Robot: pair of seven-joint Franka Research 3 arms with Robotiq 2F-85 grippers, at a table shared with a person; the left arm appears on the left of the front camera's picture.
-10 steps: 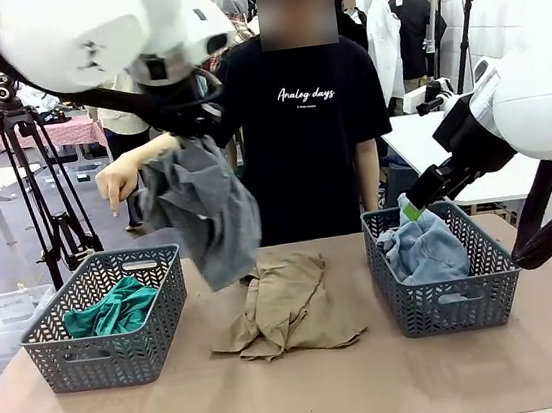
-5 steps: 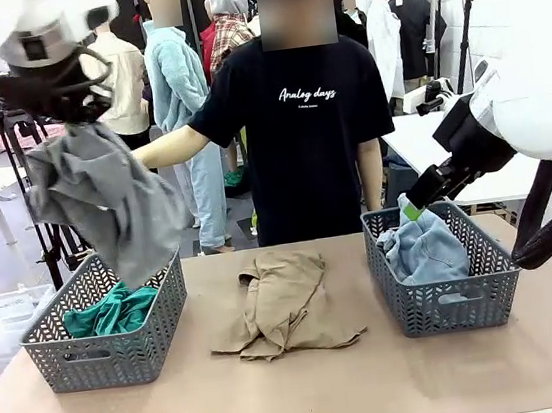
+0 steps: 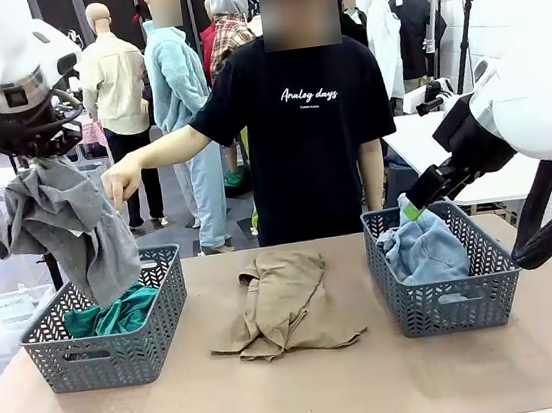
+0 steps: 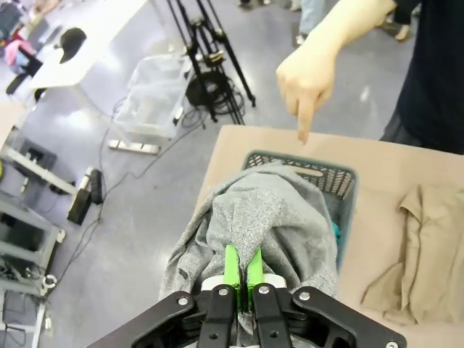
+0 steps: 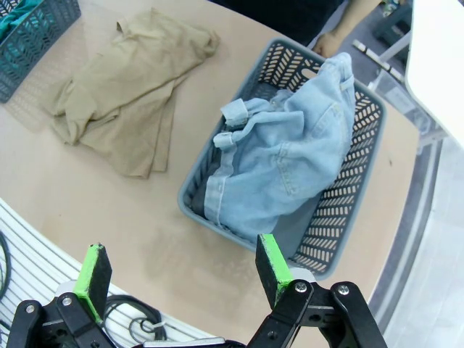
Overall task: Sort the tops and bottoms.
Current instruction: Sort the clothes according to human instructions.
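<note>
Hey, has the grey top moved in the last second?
Yes. The grey top, held in the shut left pincer, swung left from in front of the person to hang over the left basket, above the teal top.

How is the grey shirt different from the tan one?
The grey shirt hangs in the air, pinched in the shut left pincer above the left basket. The tan shirt lies in the middle of the table with nothing touching it. The grey shirt droops down long, while the tan shirt is spread out low. One is grey, the other tan. Both are soft, rumpled cloth.
</note>
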